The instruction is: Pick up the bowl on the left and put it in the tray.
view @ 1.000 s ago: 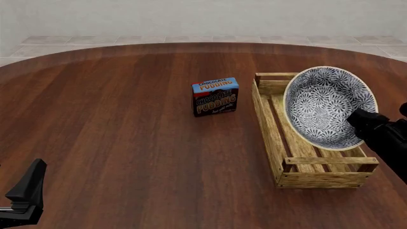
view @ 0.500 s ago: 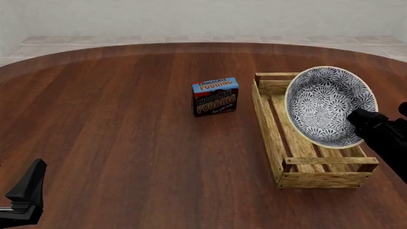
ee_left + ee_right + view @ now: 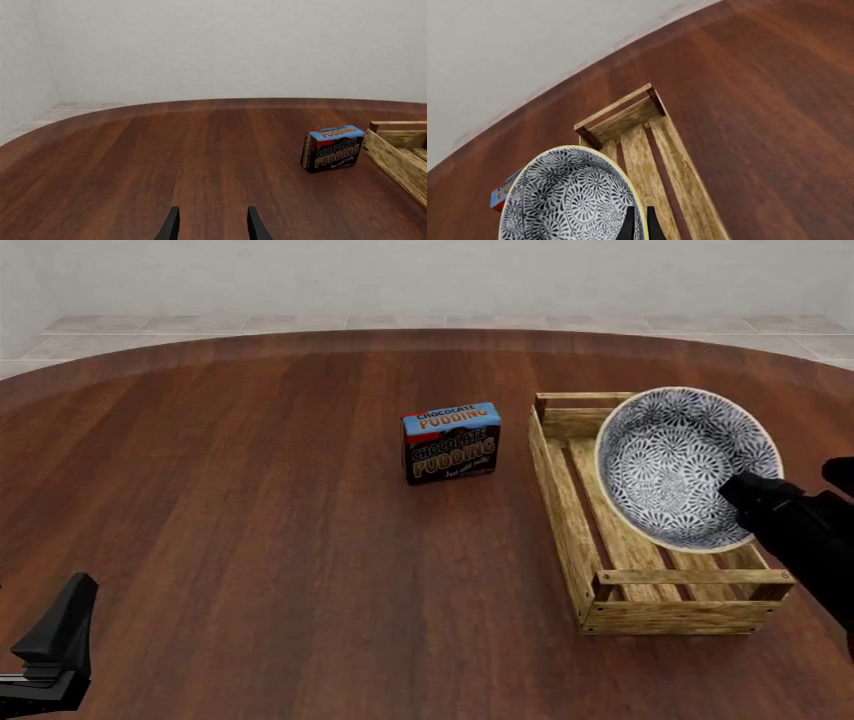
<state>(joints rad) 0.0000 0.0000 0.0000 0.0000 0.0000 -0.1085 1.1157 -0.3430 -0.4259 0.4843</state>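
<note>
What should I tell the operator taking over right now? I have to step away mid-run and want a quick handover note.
Right gripper: shut on the rim of the bowl, holding it tilted over the tray.
Left gripper: open, holding nothing, parked low at the near left of the table.
Pudding box: upright, left of the tray, apart from it.
Done: bowl picked up and carried over the tray.
Left: lower the bowl onto the slats, open the fingers, withdraw. Whether it already touches the slats I cannot tell.
</note>
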